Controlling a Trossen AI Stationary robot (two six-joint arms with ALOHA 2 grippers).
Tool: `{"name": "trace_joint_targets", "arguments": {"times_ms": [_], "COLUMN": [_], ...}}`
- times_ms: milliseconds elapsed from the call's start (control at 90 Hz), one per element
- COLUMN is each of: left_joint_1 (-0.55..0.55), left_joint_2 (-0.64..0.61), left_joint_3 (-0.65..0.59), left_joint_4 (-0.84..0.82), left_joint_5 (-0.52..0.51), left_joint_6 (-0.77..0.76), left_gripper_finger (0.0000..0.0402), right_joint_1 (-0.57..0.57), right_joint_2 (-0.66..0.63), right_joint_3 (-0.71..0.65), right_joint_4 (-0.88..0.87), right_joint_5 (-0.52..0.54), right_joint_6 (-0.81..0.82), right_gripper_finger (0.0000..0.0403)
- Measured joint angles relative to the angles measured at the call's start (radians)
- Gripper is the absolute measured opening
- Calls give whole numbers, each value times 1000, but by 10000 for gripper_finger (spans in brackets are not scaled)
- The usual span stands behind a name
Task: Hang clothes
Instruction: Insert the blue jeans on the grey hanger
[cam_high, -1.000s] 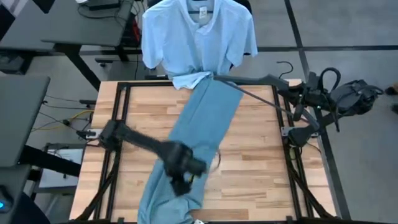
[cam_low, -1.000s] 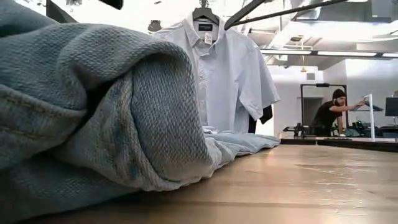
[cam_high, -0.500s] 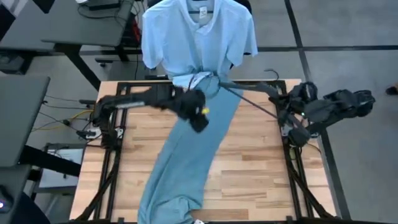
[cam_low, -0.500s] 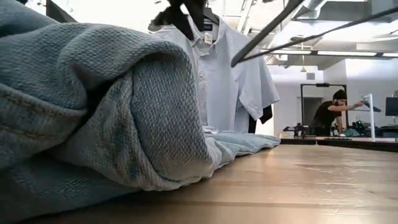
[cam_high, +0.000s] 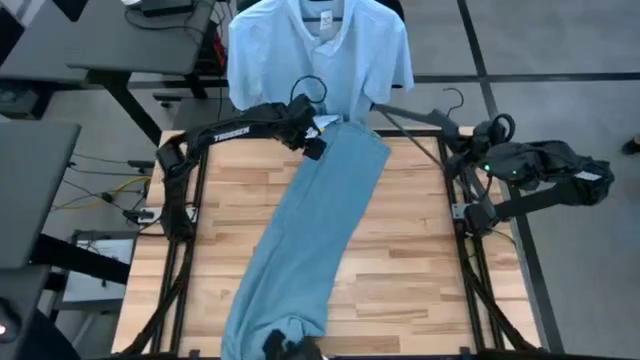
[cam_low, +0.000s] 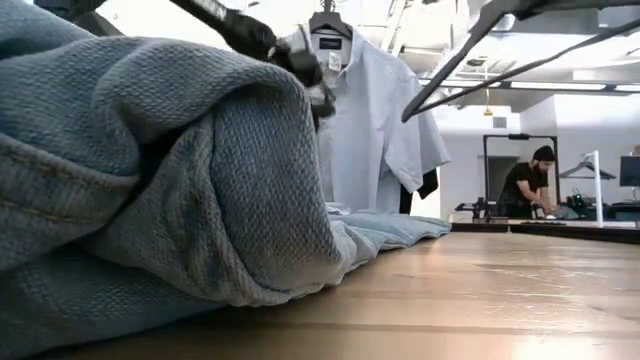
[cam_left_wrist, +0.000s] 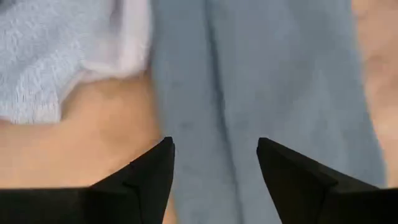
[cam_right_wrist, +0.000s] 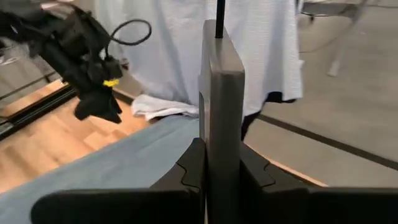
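At the table's far edge, your left gripper (cam_high: 312, 148) hangs with fingers spread and empty over the top end of the jeans (cam_high: 305, 235), beside the shirt (cam_high: 318, 60) hem. The jeans lie diagonally across the table (cam_high: 420, 260), from the far edge down to the near one, where they bunch up. The shirt is already hung beyond the far edge.

Your right gripper (cam_right_wrist: 217, 171) is clamped on the hanger (cam_high: 420, 122), held off the far right corner.

Judgement: next is getting the jeans' top end onto the hanger. Descend straight onto denim only; the shirt hem lies just beside, so keep your fingers off it. Pinch both layers before lifting. Bring the hanger bar level and close in.

Writing: "TROSSEN" on the left arm. The shirt's collar label is unreadable.
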Motion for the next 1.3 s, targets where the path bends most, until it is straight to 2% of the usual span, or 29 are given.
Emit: {"name": "trace_joint_targets", "arguments": {"times_ms": [244, 511, 844, 1056, 1211, 1300], "left_joint_1": [55, 60, 48, 39, 36, 21], "left_joint_2": [150, 152, 151, 148, 83, 10], "left_joint_3": [-5, -3, -3, -3, -4, -4], "left_joint_4": [136, 241, 214, 98, 6, 17], "left_joint_5": [77, 92, 118, 129, 142, 108], "left_joint_6": [70, 140, 222, 289, 312, 317], "left_gripper_finger": [214, 214, 214, 214, 212, 209], "right_joint_1": [-51, -57, -57, -57, -57, -57], "right_joint_2": [4, 11, 62, 89, 89, 88], "right_joint_3": [0, 0, 0, 0, 0, 0], "right_joint_4": [5, 9, 15, 14, 12, 12], "right_joint_5": [-6, -6, -25, -34, -56, -56], "right_joint_6": [35, 69, 76, 77, 78, 71], "right_gripper_finger": [28, 28, 28, 28, 28, 28]}}
